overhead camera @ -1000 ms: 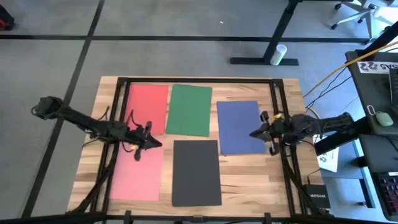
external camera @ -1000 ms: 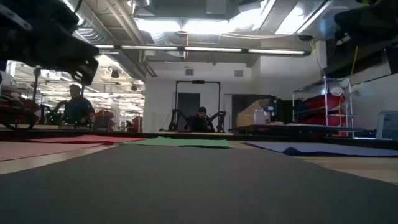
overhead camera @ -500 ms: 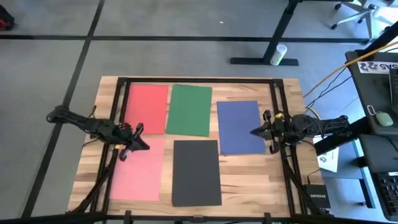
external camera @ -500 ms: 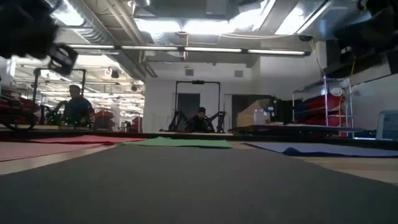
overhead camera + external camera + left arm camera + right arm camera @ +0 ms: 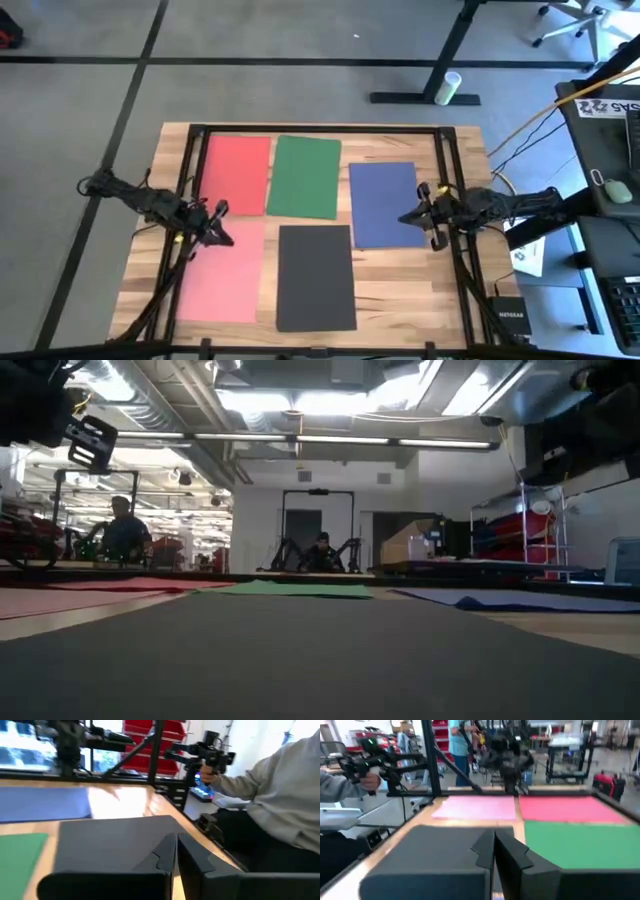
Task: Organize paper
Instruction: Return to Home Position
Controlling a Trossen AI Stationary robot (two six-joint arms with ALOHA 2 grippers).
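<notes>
**Five sheets flat on the table, both pincers pressed together and empty**

Counted five sheets on the wooden table [image 5: 400, 295], in two rows with no overlap seen from above.
- Far row: logged the red sheet [image 5: 237, 175], with the green sheet [image 5: 305, 177] just beside it and the blue sheet [image 5: 385, 204] a narrow strip of bare wood further right, set slightly nearer.
- Near row: logged the pink sheet [image 5: 220, 285] below the red and the dark grey sheet [image 5: 316, 278] below the green, with a thin wood gap between them.
- Noted the widest open room at the near right corner, beside the dark grey and below the blue.

Found the left gripper [image 5: 222, 228] over the seam where red meets pink. Fingers pressed together, pinching nothing, and well above the surface in the low view [image 5: 90, 440].

Found the right gripper [image 5: 406, 215] over the blue sheet's right edge, close to the black frame rail [image 5: 447, 170]. Fingers pressed together, nothing held.

Noted matching rails along the left side and far edge, hemming in the outer sheets.

Off the table to the right: a white printed sheet [image 5: 528, 255] and a dark Netgear box [image 5: 507, 318].

Seen from the left wrist: a person in a grey sleeve [image 5: 285, 785] beyond the edge by the dark grey sheet.
</notes>
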